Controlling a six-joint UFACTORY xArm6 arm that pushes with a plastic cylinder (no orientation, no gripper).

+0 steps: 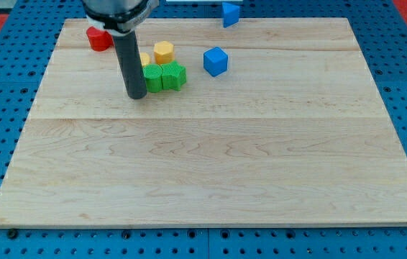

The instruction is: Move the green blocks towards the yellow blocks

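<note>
My tip (136,95) rests on the board at the left side of two green blocks. The nearer green block (153,78) touches or nearly touches the rod. The second green block (174,75) sits flush on its right. A yellow hexagonal block (163,52) stands just above the green pair. Another yellow block (144,60) peeks out from behind the rod, close above the left green block; its shape is hidden.
A blue cube (216,61) lies right of the green pair. A red block (99,38) sits near the board's top left corner. A second blue block (231,13) lies on the wooden board (211,165) at the top edge.
</note>
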